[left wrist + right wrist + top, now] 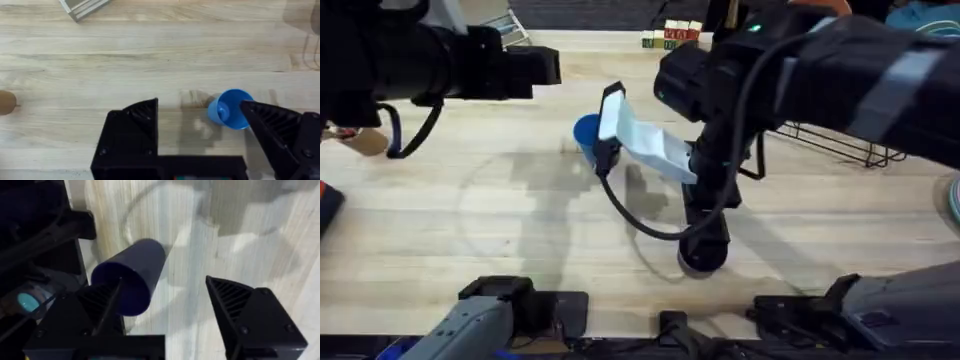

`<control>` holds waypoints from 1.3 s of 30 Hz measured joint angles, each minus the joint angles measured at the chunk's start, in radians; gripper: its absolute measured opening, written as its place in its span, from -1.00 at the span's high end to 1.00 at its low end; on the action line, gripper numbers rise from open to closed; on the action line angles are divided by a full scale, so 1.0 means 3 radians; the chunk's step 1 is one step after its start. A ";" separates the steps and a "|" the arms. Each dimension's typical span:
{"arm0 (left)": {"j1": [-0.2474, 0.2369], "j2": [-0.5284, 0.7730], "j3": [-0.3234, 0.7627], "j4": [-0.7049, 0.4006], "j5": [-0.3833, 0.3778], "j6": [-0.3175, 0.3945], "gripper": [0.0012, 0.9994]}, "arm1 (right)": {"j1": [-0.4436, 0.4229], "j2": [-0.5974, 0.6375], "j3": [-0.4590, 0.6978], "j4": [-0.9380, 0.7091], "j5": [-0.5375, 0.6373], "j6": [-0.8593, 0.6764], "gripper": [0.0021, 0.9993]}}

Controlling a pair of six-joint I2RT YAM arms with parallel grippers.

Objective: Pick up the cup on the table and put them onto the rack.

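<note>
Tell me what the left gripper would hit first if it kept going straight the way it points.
Probably the bare wooden table. The left gripper is open, pointing down at it; the blue cup lies beside one finger, likely off the midline, though depth is unclear.

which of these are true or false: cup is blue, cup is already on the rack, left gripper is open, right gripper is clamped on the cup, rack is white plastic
1. The cup is blue. True.
2. The cup is already on the rack. False: it rests on the wooden table, apart from the rack.
3. The left gripper is open. True: there is a wide gap between its fingers, with the cup close to one of them.
4. The right gripper is clamped on the cup. False: its fingers are spread, and the cup is near one finger only.
5. The rack is white plastic. False: it is black wire.
</note>
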 joint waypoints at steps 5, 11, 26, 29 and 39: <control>0.0000 0.0000 -0.0001 0.0000 -0.0007 0.0000 -0.99 | 0.0000 0.0185 0.0000 0.0018 0.0003 0.0000 -0.99; 0.0000 0.0000 -0.0001 0.0000 -0.0013 0.0000 -0.99 | 0.0000 0.0273 0.0000 0.0022 0.0013 -0.0014 -0.05; 0.0000 0.0000 0.0000 0.0000 -0.0014 0.0000 -0.99 | 0.0000 0.0274 0.0000 -0.0303 0.0022 -0.0013 0.94; 0.0000 0.0000 -0.0001 0.0000 -0.0013 0.0000 -0.99 | 0.0000 0.0274 0.0003 -0.0350 0.0022 -0.0013 0.94; 0.0000 0.0000 -0.0001 0.0000 -0.0014 0.0000 -0.99 | -0.0280 0.0274 0.0586 -0.0446 0.0122 -0.0011 0.94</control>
